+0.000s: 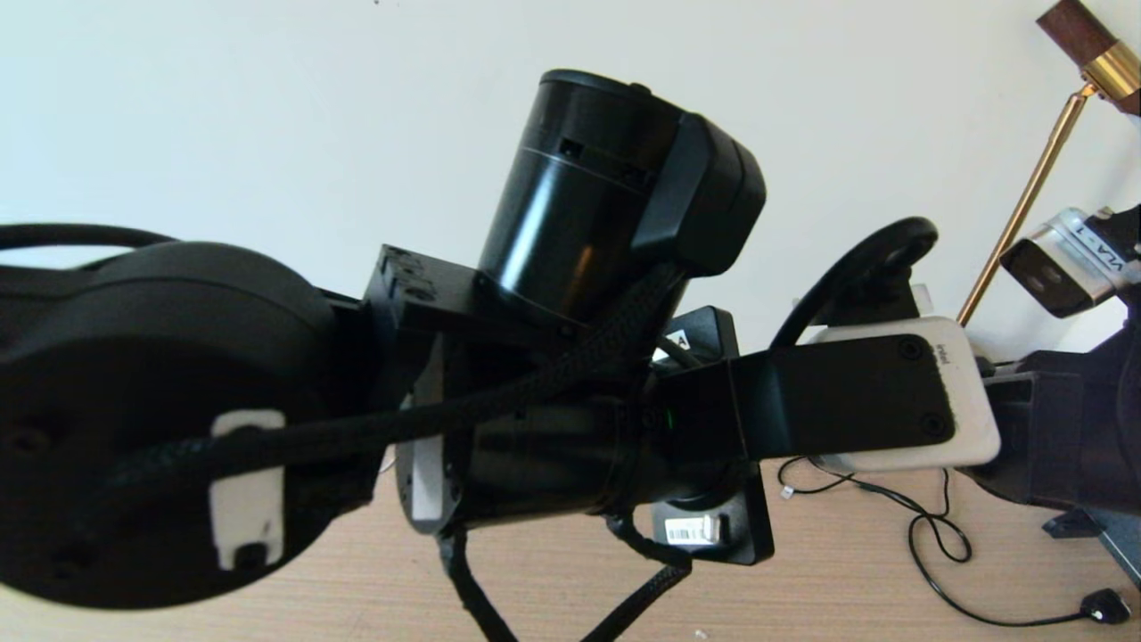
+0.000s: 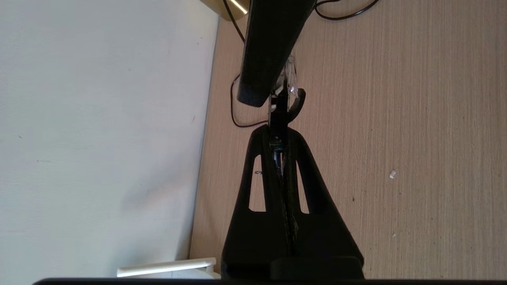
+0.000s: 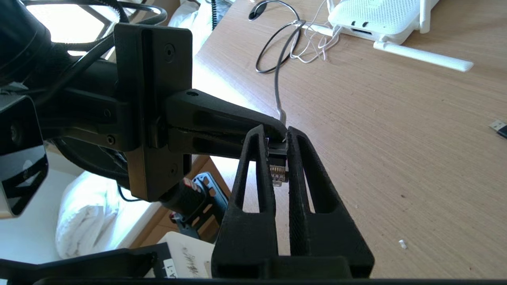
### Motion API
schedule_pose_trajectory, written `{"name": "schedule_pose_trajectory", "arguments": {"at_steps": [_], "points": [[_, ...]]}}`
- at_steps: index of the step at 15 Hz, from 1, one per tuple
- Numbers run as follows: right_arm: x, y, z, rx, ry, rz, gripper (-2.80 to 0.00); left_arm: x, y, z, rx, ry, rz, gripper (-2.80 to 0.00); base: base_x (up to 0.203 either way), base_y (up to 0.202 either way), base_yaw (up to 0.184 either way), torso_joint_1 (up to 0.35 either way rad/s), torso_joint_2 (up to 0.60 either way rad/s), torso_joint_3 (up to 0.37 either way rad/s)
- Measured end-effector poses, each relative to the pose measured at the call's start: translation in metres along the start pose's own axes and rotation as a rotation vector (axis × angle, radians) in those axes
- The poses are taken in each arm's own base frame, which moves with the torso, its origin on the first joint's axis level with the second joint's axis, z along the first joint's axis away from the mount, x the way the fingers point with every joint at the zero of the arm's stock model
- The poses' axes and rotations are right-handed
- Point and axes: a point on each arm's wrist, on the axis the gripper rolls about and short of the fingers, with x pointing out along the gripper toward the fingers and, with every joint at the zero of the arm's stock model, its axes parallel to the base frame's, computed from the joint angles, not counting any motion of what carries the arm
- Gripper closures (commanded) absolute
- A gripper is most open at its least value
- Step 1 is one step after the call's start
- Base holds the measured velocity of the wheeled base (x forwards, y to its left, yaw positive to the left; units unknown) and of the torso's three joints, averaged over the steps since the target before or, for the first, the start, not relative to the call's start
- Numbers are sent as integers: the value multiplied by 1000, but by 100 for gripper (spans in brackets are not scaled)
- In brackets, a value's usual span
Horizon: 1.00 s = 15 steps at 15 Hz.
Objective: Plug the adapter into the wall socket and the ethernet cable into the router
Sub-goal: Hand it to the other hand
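Right now my head view is mostly blocked by the left arm (image 1: pixel 553 357), which crosses the frame from lower left to right of centre. Past it I see the wooden table (image 1: pixel 847 571) along the bottom, a thin black cord (image 1: pixel 936 535) looping at lower right, and a brass lamp (image 1: pixel 1070 89) in the upper right corner.

In the right wrist view, the right gripper (image 3: pixel 280 136) sits at centre frame with its fingers narrowed onto the plug of the ethernet cable (image 3: pixel 278 168). The plug's gold contacts show in the gap between the two fingers. The left gripper (image 3: pixel 277 130) reaches in from the left of that frame and meets the same plug at its tip. The cable runs from there toward the top of the frame.

In the left wrist view, the left gripper (image 2: pixel 280 128) has its fingers pressed nearly together on the plug, with the right gripper's finger (image 2: pixel 265 55) coming down from the top edge to touch it.

The router (image 3: pixel 376 18) lies flat on the table in the upper right of the right wrist view, well apart from the plug, one antenna (image 3: pixel 424 57) lying along the wood. A tangle of thin white cord (image 3: pixel 313 43) lies just beside it. I cannot see the wall socket in any view.
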Motion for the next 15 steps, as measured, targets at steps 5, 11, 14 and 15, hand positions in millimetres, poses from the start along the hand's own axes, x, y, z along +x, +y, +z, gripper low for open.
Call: {"name": "schedule_pose_trajectory", "arguments": {"at_steps": [5, 11, 14, 15], "points": [[0, 0, -1, 2, 2, 0, 0, 1, 0, 0, 0, 3, -1, 0, 0, 0, 0, 0, 0, 0], [0, 0, -1, 7, 3, 3, -280, 2, -1, -1, 1, 4, -2, 0, 0, 0, 0, 0, 0, 0], [-1, 1, -1, 9, 2, 5, -280, 2, -1, -1, 3, 6, -3, 0, 0, 0, 0, 0, 0, 0], [-1, 1, -2, 12, 4, 5, -280, 2, -1, -1, 3, 11, 1, 0, 0, 0, 0, 0, 0, 0]]}}
